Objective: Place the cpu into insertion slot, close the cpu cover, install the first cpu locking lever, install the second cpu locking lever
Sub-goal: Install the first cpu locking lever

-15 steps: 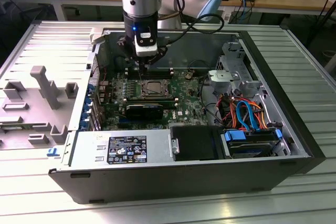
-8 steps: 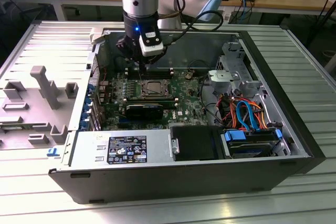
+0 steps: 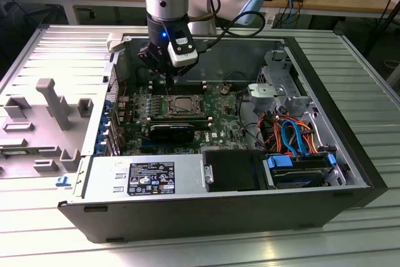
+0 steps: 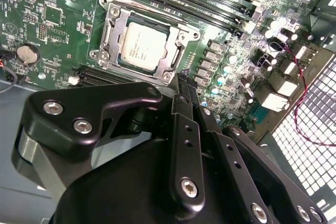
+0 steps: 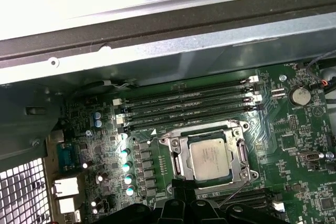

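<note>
1. My end effector is nearest. It looks pressed together with nothing pinched, low over the green board, just beside one edge of the slot. I cannot tell whether it touches anything.
2. Just past it, in the first wrist view, one thin wire lever runs slantwise along the slot's near side. I cannot tell whether it is hooked down, and I make out no second lever for certain.
3. I judge the lever to be stiff, springy and slick. The free bent end is the place to take hold, not the hinge.
4. Next is the one cover, lying flat and framing the chip. It looks thin, and would probably bend if forced.
5. The one chip sits in the slot, level, its grey top showing through the cover's window. I take it to be light, rigid and delicate underneath, so only its edges should be handled.
6. Beyond lie four long black memory slots and one coin battery.
7. Farthest is the one open computer case on the ribbed worktop.
</note>
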`<act>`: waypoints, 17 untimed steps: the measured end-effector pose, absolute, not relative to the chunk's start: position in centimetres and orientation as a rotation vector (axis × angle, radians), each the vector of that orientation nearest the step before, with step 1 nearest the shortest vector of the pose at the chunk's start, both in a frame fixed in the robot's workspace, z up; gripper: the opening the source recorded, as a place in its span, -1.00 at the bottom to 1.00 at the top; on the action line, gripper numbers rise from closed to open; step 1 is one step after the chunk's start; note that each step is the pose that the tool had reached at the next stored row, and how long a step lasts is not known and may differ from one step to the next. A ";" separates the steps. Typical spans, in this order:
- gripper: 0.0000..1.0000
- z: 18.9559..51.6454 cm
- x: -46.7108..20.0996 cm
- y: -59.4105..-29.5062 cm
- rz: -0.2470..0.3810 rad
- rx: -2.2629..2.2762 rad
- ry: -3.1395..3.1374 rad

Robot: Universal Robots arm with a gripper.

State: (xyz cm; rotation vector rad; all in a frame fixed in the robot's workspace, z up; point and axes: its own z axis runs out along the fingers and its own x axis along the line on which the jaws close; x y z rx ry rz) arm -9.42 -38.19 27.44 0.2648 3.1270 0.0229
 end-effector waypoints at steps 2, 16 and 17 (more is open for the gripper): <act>-0.79 27.4 -9.5 -38.2 0.023 0.265 3.127; -0.79 27.4 -10.1 -38.2 0.023 0.265 3.127; -0.79 27.4 -10.1 -38.2 0.023 0.265 3.127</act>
